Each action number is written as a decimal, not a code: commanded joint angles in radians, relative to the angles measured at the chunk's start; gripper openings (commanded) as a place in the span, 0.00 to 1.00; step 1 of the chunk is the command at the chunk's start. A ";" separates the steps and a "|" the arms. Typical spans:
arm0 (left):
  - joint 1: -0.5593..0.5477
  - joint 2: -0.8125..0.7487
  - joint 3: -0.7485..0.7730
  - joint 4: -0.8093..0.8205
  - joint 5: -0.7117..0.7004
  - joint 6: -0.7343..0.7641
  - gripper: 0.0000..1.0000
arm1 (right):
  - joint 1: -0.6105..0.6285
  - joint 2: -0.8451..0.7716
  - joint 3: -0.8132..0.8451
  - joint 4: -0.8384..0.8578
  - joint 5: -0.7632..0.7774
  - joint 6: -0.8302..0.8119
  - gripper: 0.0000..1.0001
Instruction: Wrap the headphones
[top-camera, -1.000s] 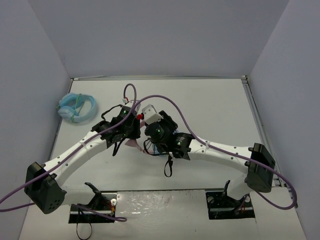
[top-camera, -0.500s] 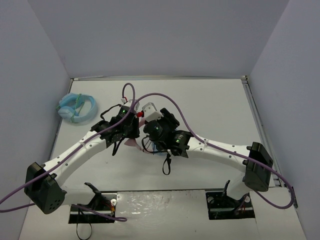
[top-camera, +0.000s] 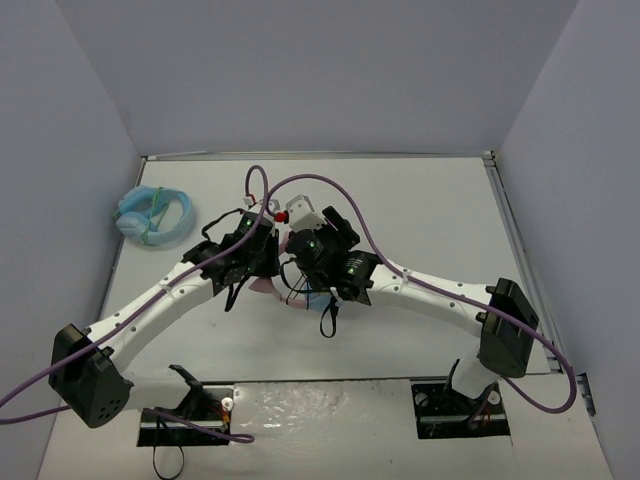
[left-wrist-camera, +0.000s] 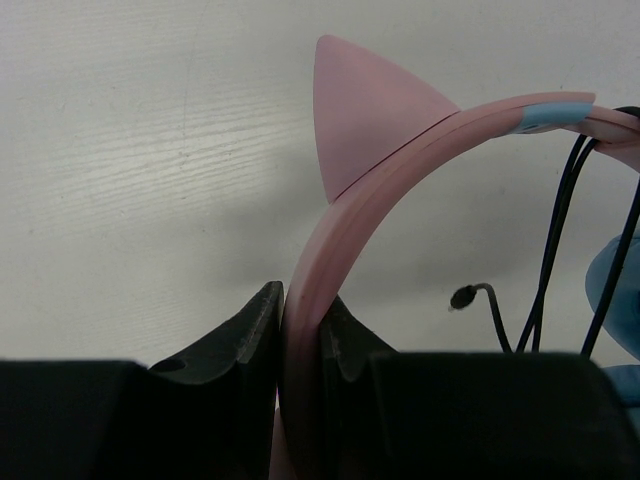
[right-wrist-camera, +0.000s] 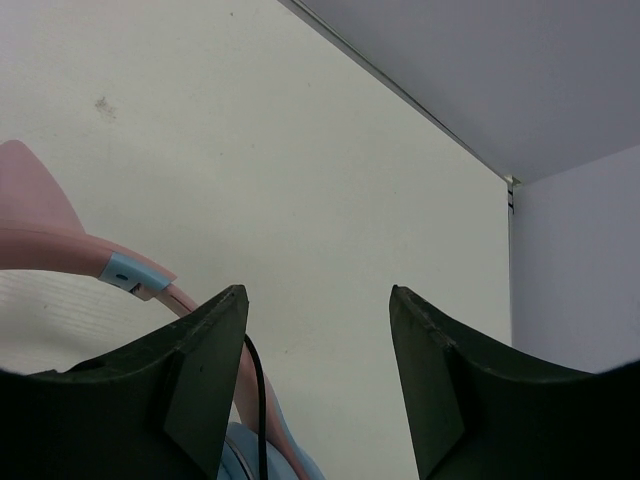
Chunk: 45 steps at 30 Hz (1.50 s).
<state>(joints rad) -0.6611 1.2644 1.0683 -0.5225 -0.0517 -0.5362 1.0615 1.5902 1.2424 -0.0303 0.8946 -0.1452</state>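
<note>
The left claw (left-wrist-camera: 300, 305) is clamped on the pink headband of the headphones (left-wrist-camera: 375, 120), which are held up above the middle of the surface (left-wrist-camera: 150, 150) between the two wrists. The right claw (right-wrist-camera: 318, 300) hangs wide open just to the right, gripping nothing. The thin black cable (left-wrist-camera: 548, 240) dangles loose beside the band. The step in hand seems to be winding. Next, the right claw likely needs to catch the cable and lead it round the band while the left steadies.

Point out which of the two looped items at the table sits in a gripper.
The headphones with the pink cat-eared headband, clamped in the left gripper. The all-light-blue looped item lies alone at the left edge of the table.
</note>
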 joint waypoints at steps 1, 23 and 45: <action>-0.009 -0.026 0.070 0.074 0.014 -0.024 0.00 | 0.000 -0.009 0.054 0.033 0.013 0.018 0.56; -0.009 0.052 0.074 0.121 -0.024 -0.023 0.00 | -0.001 -0.044 0.114 -0.044 0.072 0.141 0.61; 0.011 0.272 0.161 0.301 -0.039 0.003 0.00 | -0.001 -0.113 0.064 -0.111 0.067 0.294 0.64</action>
<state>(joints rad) -0.6583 1.5138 1.1484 -0.3470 -0.1065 -0.5266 1.0555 1.5479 1.3068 -0.1686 0.9273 0.1159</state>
